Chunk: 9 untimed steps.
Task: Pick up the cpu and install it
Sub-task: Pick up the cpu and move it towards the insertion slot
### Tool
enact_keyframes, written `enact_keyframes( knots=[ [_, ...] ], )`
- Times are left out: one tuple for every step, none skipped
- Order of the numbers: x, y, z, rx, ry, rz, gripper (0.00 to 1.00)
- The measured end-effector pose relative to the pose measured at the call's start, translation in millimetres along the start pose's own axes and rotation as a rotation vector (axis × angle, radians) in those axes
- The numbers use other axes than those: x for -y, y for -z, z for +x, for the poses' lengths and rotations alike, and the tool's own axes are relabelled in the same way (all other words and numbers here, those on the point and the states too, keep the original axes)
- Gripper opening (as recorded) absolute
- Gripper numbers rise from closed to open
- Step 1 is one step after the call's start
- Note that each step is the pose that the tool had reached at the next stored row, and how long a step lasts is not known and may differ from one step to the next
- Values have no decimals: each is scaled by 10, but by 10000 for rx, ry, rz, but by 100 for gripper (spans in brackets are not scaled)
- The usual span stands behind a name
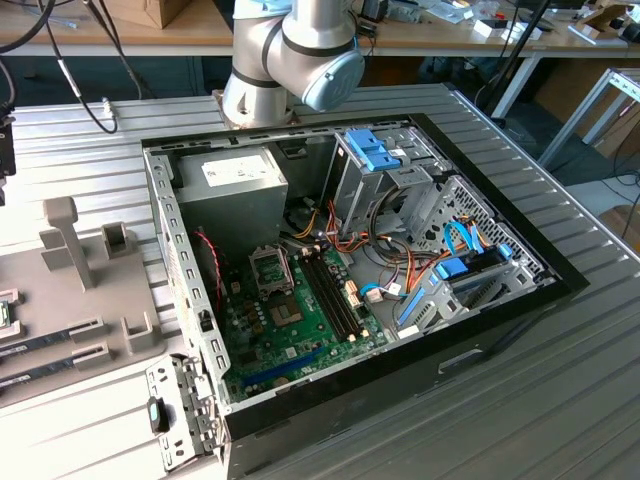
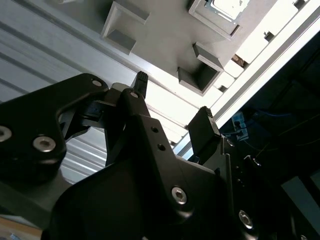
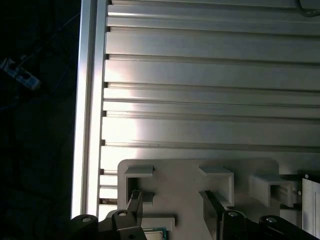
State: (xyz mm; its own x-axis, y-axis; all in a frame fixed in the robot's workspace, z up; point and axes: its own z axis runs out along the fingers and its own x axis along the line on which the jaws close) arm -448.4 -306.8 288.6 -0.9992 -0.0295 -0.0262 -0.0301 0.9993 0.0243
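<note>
The cpu (image 2: 226, 7) is a small silvery square with a thin green rim, lying flat in a pocket of a grey fixture plate (image 2: 165, 35). In the first wrist view the cpu (image 3: 153, 232) peeks out at the picture's edge, partly hidden behind the gripper body. My gripper (image 2: 172, 102) is open, its two black fingertips (image 2: 141, 80) spread wide with nothing between them. It hovers over the fixture plate (image 3: 200, 172), apart from the cpu. The gripper (image 3: 172, 205) points at the plate's slotted blocks. In the exterior view, the open computer case (image 1: 500, 330) shows the motherboard's bare square socket (image 1: 270, 268).
The arm's grey joint (image 1: 295, 45) stands behind the case. Long memory slots (image 1: 332, 295) run beside the socket, with orange cables (image 1: 345, 235) and blue drive brackets (image 1: 375, 150) nearby. Memory sticks (image 1: 50, 345) lie on the grey plate at the exterior view's left. A ribbed aluminium table (image 3: 200, 75) surrounds everything.
</note>
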Motion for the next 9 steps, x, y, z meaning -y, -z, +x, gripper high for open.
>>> enact_keyframes(
  knots=[
    [2, 0, 0, 0, 0, 0, 60],
    [4, -1, 0, 1, 0, 0, 60],
    [8, -6, 1, 0, 0, 0, 60],
    [10, -13, 1, 0, 0, 0, 60],
    [10, -13, 1, 0, 0, 0, 60],
    [10, -15, 1, 0, 0, 0, 60],
    [10, -22, 1, 0, 0, 0, 60],
    [11, -30, 1, 0, 0, 0, 60],
    [11, -33, 1, 0, 0, 0, 60]
  ],
)
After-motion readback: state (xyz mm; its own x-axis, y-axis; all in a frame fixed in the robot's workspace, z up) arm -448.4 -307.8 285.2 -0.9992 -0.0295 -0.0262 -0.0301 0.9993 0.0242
